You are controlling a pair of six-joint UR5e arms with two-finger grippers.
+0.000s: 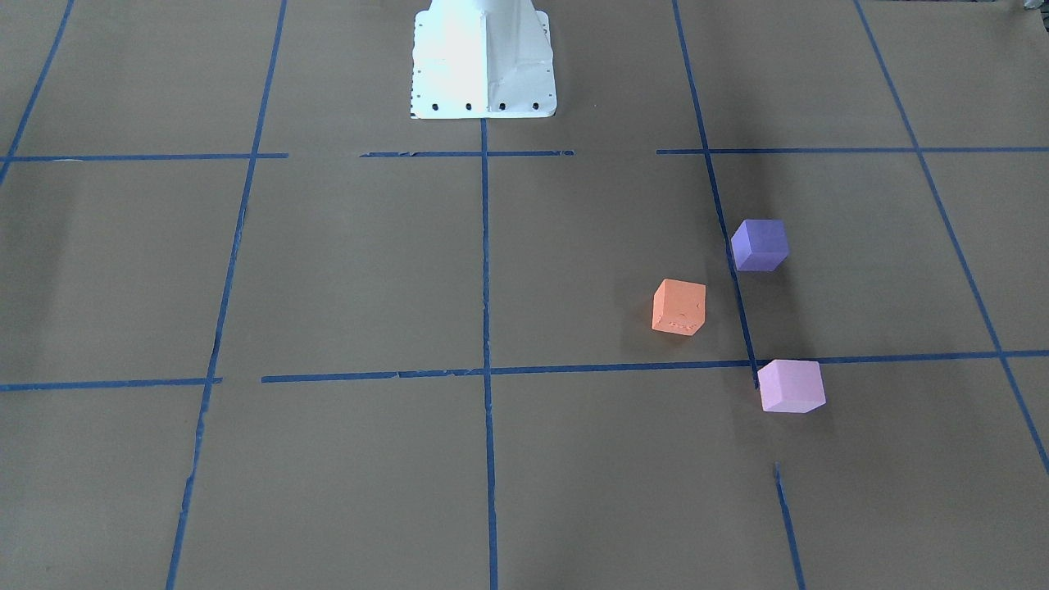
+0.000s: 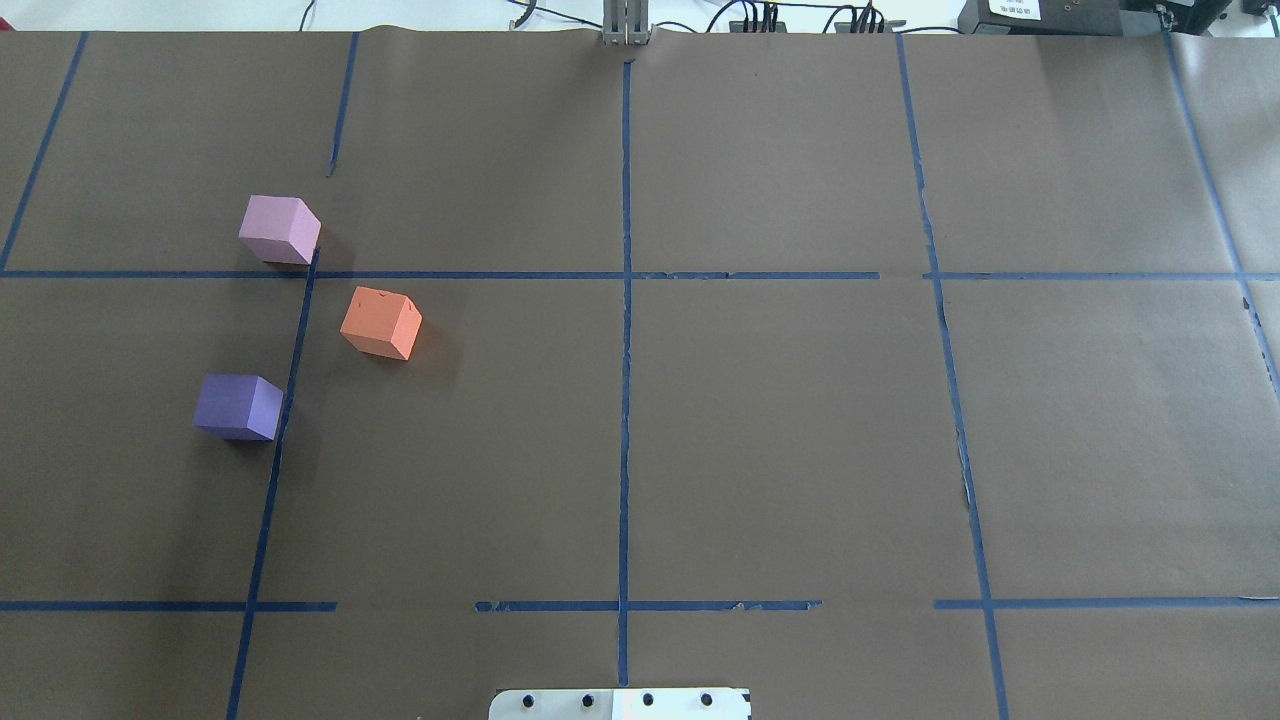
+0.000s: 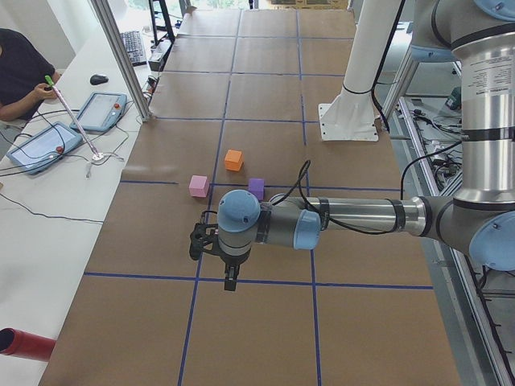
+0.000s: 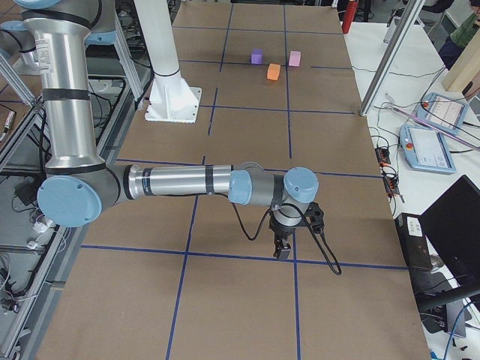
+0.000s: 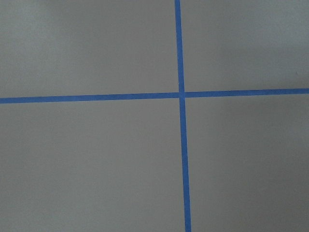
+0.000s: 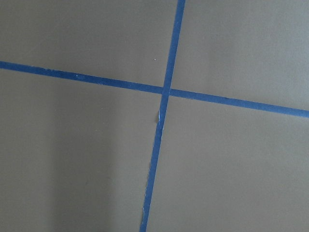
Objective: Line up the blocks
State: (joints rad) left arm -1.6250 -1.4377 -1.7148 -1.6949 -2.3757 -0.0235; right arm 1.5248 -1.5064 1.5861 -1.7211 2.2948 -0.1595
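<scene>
Three foam cubes sit apart on the brown paper on my left side. The orange block (image 2: 381,322) lies between the pale pink block (image 2: 280,229), farther out, and the dark purple block (image 2: 238,406), nearer me. They form a bent row, not a straight one. My left gripper (image 3: 229,281) hangs over a tape crossing at the table's left end, well short of the blocks; I cannot tell if it is open or shut. My right gripper (image 4: 283,251) hangs over the far right end, and I cannot tell its state either. Both wrist views show only paper and tape.
Blue tape lines (image 2: 625,300) divide the paper into squares. The white post stands at the near middle edge. A side bench with tablets (image 3: 100,108) and a seated operator (image 3: 16,72) runs along the table's far side.
</scene>
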